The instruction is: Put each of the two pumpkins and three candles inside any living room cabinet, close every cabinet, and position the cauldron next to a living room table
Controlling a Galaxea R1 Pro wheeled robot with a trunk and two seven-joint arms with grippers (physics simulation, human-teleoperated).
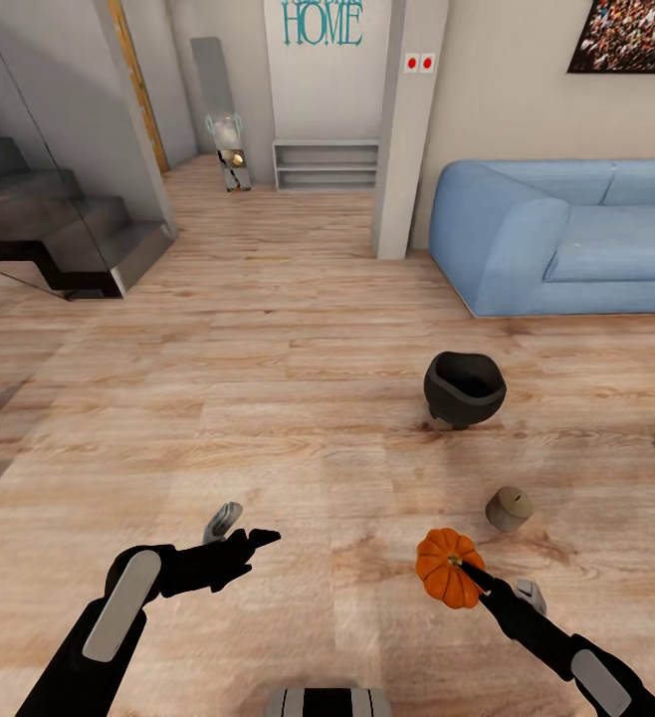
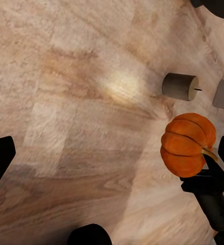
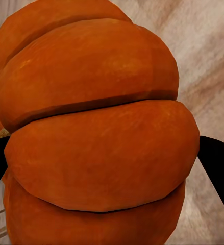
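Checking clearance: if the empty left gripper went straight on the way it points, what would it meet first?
Probably the bare wooden floor: the left gripper aims down at it, with the orange ribbed pumpkin and grey-beige candle off to one side.

Both arms are matte black with a light grey oblong panel on each forearm (image 1: 120, 605), plus slim black fingers (image 1: 258, 539) and a grey base block (image 1: 327, 701).
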